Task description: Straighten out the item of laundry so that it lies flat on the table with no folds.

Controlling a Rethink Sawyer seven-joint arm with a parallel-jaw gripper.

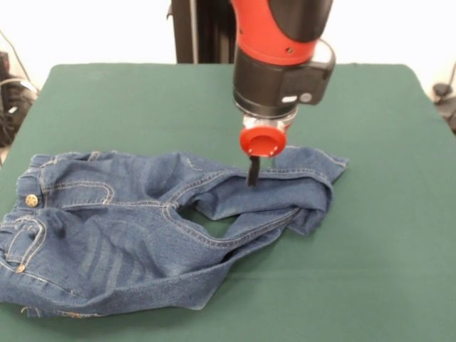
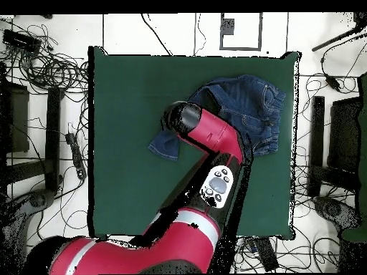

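Note:
The small blue denim jeans (image 1: 128, 214) lie crumpled on the dark green table (image 1: 142, 92). The waist with its brass button is at the left. One leg runs right and is folded back on itself near its cuff (image 1: 320, 178). My gripper (image 1: 251, 174) hangs straight down under a red disc, and its black tip hovers above that folded leg. In the overhead view the jeans (image 2: 247, 107) lie at the table's (image 2: 129, 179) far right, with the cuff end (image 2: 166, 145) pointing left. There the arm's wrist (image 2: 183, 118) hides the gripper.
The red arm (image 2: 215, 157) crosses the table from the bottom edge. Cables and stands lie on the floor around the table (image 2: 43, 71). The black pedestal (image 1: 203, 32) stands behind the table's far edge.

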